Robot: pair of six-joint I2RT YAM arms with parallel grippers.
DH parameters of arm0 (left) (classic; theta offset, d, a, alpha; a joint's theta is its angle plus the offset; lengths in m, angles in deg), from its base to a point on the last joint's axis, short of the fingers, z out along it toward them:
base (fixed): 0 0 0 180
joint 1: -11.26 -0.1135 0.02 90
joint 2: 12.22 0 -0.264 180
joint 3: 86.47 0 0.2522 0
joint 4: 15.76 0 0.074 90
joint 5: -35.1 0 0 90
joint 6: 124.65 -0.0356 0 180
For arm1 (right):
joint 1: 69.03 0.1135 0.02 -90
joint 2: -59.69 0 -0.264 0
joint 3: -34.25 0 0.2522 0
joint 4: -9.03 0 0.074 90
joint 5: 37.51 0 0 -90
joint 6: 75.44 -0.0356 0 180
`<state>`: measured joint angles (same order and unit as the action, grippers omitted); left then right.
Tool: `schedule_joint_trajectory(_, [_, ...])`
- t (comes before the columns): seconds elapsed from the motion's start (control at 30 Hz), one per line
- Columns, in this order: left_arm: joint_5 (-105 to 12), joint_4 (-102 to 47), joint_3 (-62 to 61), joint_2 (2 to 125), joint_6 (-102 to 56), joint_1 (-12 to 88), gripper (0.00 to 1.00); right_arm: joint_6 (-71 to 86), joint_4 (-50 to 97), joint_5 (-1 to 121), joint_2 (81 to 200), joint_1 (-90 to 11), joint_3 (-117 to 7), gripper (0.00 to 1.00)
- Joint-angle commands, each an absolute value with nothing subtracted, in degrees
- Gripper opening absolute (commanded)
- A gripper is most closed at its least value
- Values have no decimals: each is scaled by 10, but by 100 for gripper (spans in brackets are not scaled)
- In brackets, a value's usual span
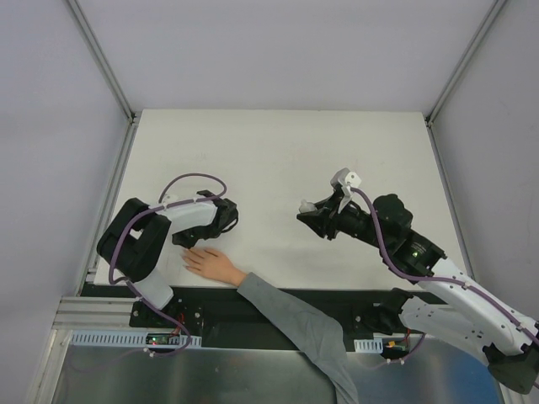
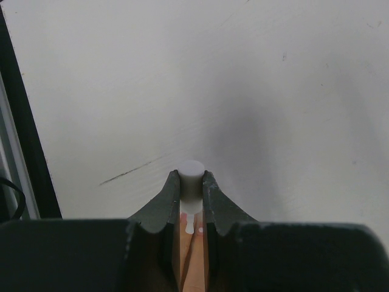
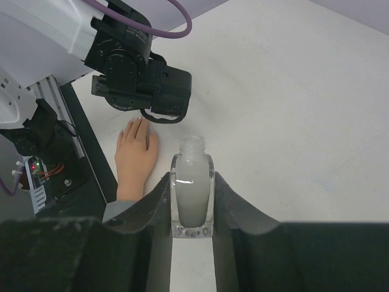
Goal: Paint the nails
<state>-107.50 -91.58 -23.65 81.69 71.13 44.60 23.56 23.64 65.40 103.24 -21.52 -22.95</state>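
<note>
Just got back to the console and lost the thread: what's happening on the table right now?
The right gripper is shut on an open bottle of whitish polish, held mid-table, off to the right of a person's hand. That hand lies flat, palm down, near the table's near edge. The left gripper is shut on the small white cap, hanging right over the hand with its brush end pointing down. Whether the brush touches the hand I cannot tell.

Overhead plus close wrist views, hand (image 1: 215, 265) shared
</note>
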Motion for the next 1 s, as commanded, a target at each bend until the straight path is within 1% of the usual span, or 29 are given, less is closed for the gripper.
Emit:
schedule_joint_trajectory(0.0, [-1090,-950,-216,832,748,449,0,238,242,659,1017,-213,-261,0])
schedule_joint_trajectory(0.17, [-1103,-951,-215,843,775,449,0,240,250,659,1018,-213,-262,0])
schedule_joint_trajectory(0.6, [-1104,-960,-202,862,773,450,0,241,254,656,1020,-213,-265,0])
schedule_joint_trajectory(0.73, [-1117,-1000,-175,892,818,465,0,239,262,662,1021,-213,-273,0])
schedule_joint_trajectory(0.87, [-1108,-1087,-140,933,887,465,0,241,295,664,1012,-211,-284,0])
schedule_joint_trajectory(0.97, [-1103,-1070,-159,918,901,464,0,251,321,652,999,-208,-292,0])
